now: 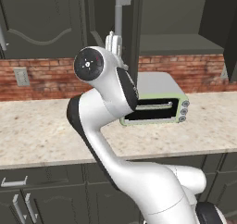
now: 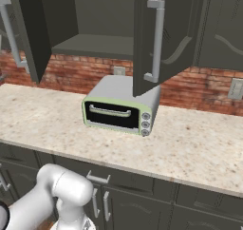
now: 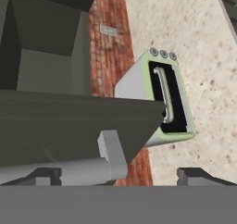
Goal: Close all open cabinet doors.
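Note:
Two upper cabinet doors stand open. The nearer open door [image 2: 163, 39] swings out over the toaster oven and carries a vertical silver bar handle [image 2: 156, 39]; in the left base view it shows edge-on [image 1: 135, 28] with the handle [image 1: 121, 15] on its left. My gripper [image 1: 112, 41] sits just below that handle. In the hand view my gripper [image 3: 120, 177] is open, and the handle [image 3: 69, 170] lies between the fingertips, close to the left one [image 3: 46, 174]. The door panel [image 3: 69, 121] is right ahead. The second open door [image 2: 28, 34] hangs at the far right.
A silver toaster oven [image 2: 118, 112] stands on the speckled counter [image 2: 199, 148] under the open cabinet, against the brick wall [image 2: 85, 72]. A closed upper door [image 2: 223, 24] is at the right. Drawer fronts and closed lower doors [image 2: 133, 205] run below the counter edge.

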